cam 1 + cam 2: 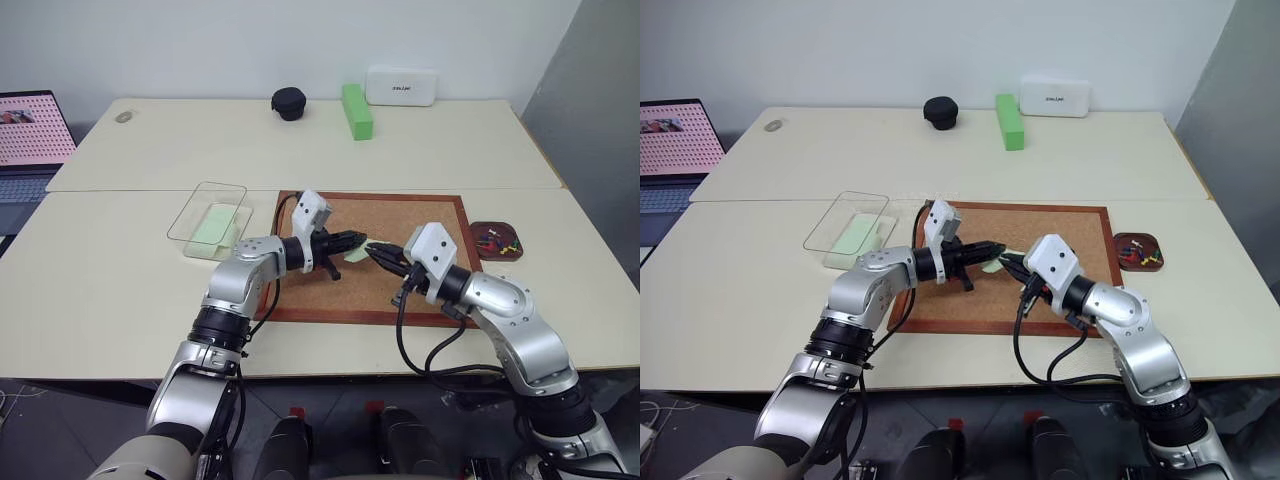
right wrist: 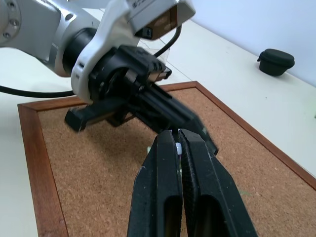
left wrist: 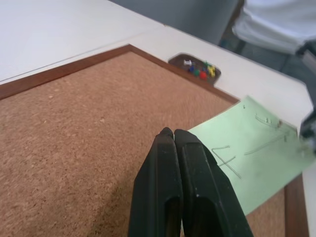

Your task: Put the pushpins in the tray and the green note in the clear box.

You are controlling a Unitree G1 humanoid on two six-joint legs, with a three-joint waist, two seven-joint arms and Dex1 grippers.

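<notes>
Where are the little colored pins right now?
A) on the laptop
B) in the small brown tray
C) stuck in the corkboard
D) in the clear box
B: the pushpins lie together inside the small brown tray, which sits on the table beside the corkboard.

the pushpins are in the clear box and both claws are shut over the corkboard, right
Not quite. The pushpins lie in the tray, as the left eye view shows; the clear box holds a pale green sheet instead. Both the left claw and right claw are shut over the corkboard.
</notes>
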